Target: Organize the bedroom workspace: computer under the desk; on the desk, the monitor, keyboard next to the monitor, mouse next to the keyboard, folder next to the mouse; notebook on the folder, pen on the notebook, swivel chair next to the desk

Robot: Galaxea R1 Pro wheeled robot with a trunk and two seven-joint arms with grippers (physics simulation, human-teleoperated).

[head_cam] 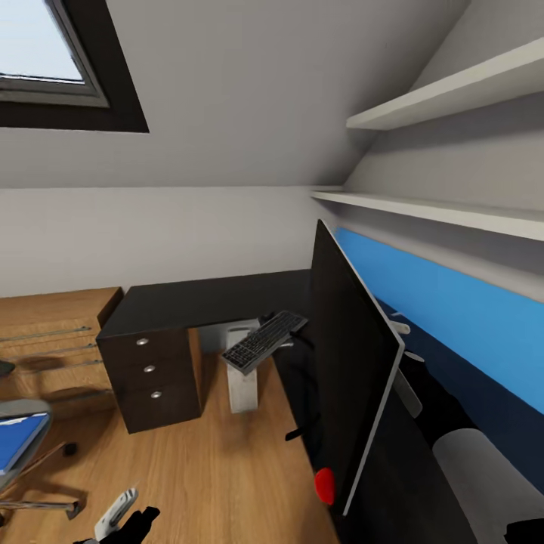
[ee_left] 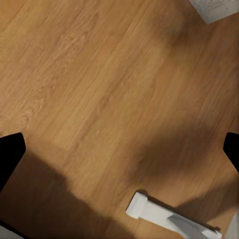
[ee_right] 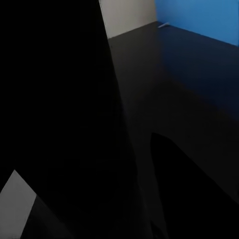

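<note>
i judge the job barely begun. the monitor (head_cam: 349, 363) is tilted well off upright over the near part of the bench (head_cam: 211, 301), its red dot low by the bench's front edge; whether its stand rests on the top i cannot tell. my right arm reaches in behind it, and i cannot tell how my right claw stands or whether it has hold of the screen. the keyboard (head_cam: 264, 341) is at a slant just beyond the bench's front edge, above the computer (head_cam: 242, 370), not lying flat on the top. the computer stands on the wood floor (ee_left: 89, 74) in the bench's inner corner, beside the drawer unit (head_cam: 151, 370). the folder (head_cam: 17, 442) lies on the swivel chair (head_cam: 23, 453), well apart from the bench.

my left claw (ee_left: 119, 149) hangs over the bare floor, spread wide with nothing in it.

left to do, as i see it: monitor settled, keyboard, mouse, folder, notebook, pen, chair.

count: one monitor, one keyboard, one computer, one folder, one chair, one bench, three drawers.
</note>
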